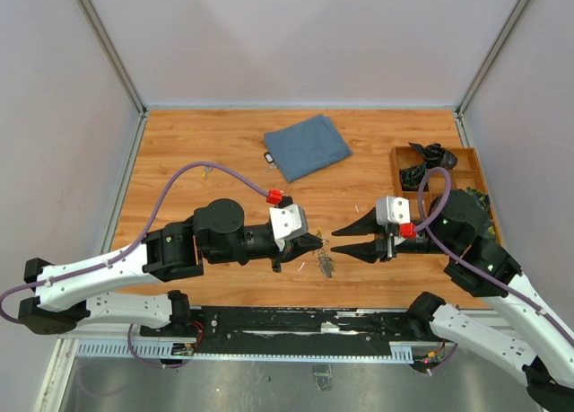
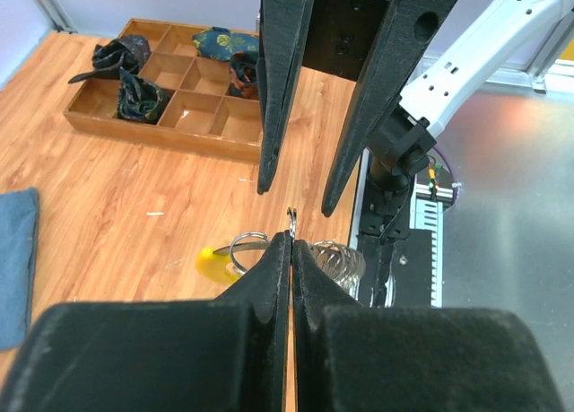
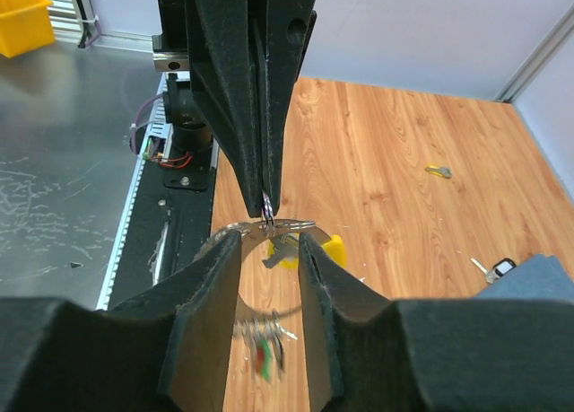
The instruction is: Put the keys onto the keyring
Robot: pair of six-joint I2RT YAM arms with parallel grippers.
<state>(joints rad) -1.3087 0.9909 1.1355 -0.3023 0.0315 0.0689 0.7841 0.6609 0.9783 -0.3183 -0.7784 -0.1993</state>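
L gripper (image 2: 291,237) pinched shut on keyring (image 3: 267,207); keys (image 3: 262,338) & yellow tag (image 3: 334,248) hang below. R gripper (image 3: 269,241) jaws apart, one each side of it.

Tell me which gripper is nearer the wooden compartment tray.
Right. The right gripper is mid-table with the tray just beyond its wrist, on the right side; the left gripper faces it tip to tip, slightly farther left.

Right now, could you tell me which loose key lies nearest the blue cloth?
The black-headed key, right beside the blue cloth; the yellowish key lies well apart, farther left.
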